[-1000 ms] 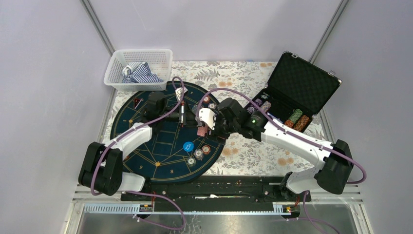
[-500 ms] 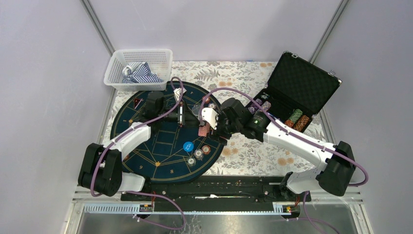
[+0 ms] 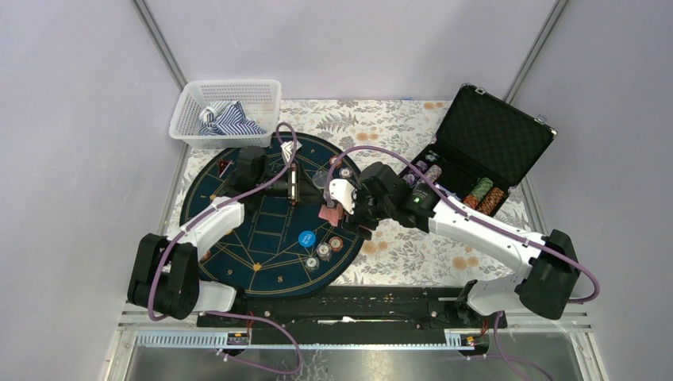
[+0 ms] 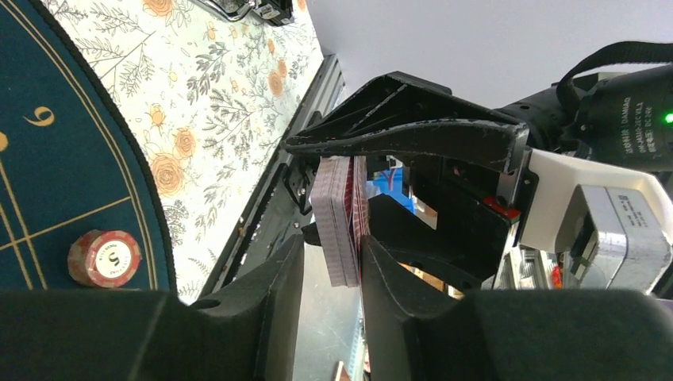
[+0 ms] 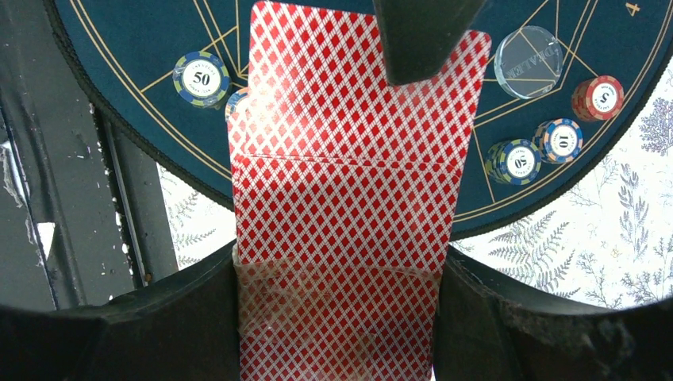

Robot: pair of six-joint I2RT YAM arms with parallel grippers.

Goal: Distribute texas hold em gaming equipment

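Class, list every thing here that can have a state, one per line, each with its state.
Case: open, lid raised.
Deck: clamped in the right gripper.
Right gripper: shut on the deck.
Left gripper: fingers straddle the deck's edge; grip unclear.
Basket: holds a striped cloth.
Clear disc: flat on the mat.

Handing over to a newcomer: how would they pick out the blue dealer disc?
Find the dark round mat with gold lines mid-table. Toward its near right edge, left of three small chip stacks, lies the blue disc: flat, solid bright blue, while those neighbours are stripe-edged chips.
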